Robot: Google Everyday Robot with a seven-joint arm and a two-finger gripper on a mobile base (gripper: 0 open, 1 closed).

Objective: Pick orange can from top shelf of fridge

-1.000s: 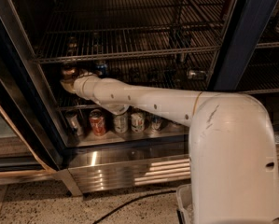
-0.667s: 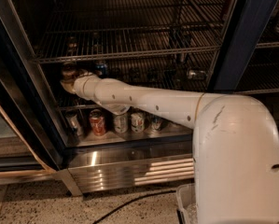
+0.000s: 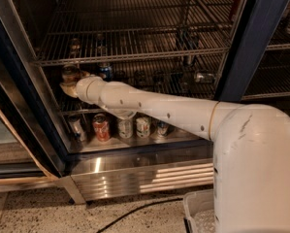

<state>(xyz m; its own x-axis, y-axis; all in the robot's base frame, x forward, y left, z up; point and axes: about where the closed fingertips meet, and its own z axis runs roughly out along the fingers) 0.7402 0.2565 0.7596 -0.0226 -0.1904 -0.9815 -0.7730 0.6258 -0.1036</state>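
Note:
The orange can, coppery brown with a silver top, stands at the left end of a wire-grid shelf inside the fridge. My gripper is at the end of the white arm, reaching in from the right. It sits right at the can's lower part, and the wrist hides the can's base. A blue can stands just right of the orange can, behind the arm.
Another wire rack runs just above the arm. A lying can rests further right on the can's shelf. A red-and-white can and several other cans stand on the steel floor below. The dark frame post is on the right.
The near part of my arm has shifted right. The arm stays stretched into the fridge with the gripper at the orange can.

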